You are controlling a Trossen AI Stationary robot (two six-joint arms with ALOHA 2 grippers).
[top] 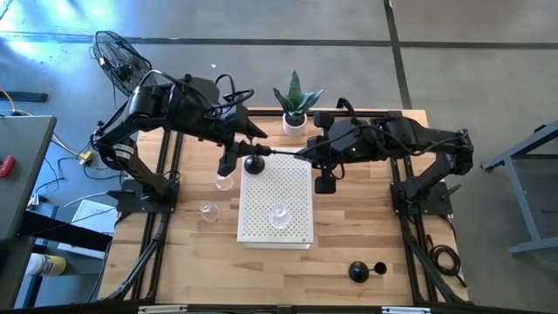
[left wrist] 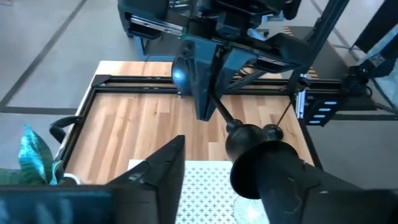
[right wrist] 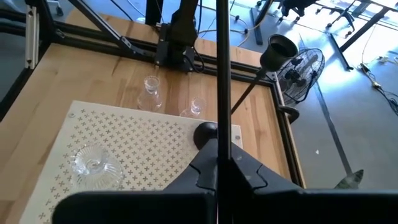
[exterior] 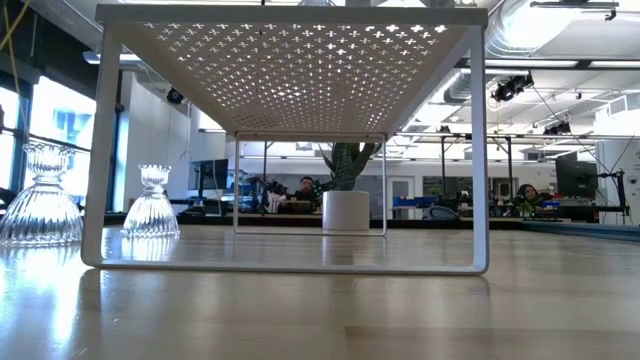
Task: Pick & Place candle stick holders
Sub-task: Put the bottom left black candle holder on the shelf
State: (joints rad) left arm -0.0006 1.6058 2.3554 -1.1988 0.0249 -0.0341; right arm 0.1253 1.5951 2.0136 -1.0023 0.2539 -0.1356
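I see the right jaws point(top: 307, 155) clamped on a black holder point(top: 254, 163) by its stem, and the left jaws point(top: 234, 157) open around its cup end above the rack point(top: 296, 187) corner. One glass holder point(top: 279, 212) is on the rack. Not yet placed, on the desk: two glass holders point(top: 224, 180) and a second black holder point(top: 366, 270).

No legible text, labels or nos. anywhere in views.

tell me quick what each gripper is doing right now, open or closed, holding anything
Left gripper: open, around the black candle stick holder above the white rack's far edge.
Right gripper: shut on that holder's thin stem.
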